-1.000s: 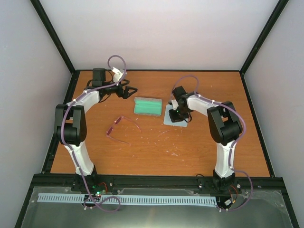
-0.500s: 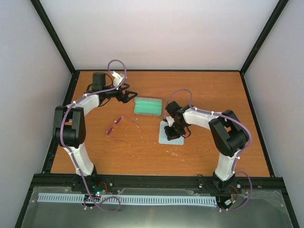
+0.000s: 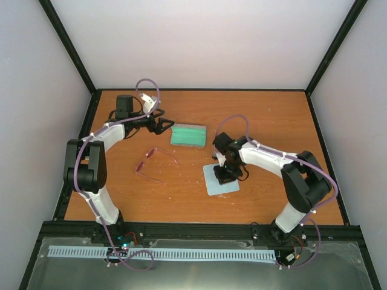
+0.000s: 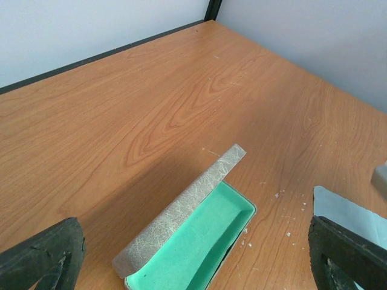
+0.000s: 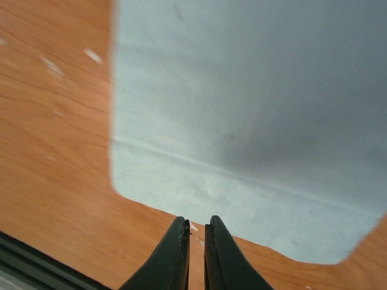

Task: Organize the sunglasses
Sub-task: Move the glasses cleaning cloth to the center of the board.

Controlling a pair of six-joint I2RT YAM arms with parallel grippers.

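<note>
You're looking at sunglasses [image 3: 145, 162]: 1 small pair, thin translucent pink-red frame, pinkish lenses; both slender temple arms unfolded, pointing right; pair resting on table [image 3: 266, 115], left of centre

table [image 4: 181, 90]: wood-grain laminate, smooth, faint sheen | case [image 4: 181, 211]: grey outside looks rough and fibrous, teal lining matt, kinda foamy | cloth [image 5: 242, 121]: pale blue-grey fabric, matt, one soft crease | my right pincer's fingers [image 5: 172, 260]: black plastic, dull gloss | sunglasses [image 3: 143, 167]: see-through pink plastic
</note>
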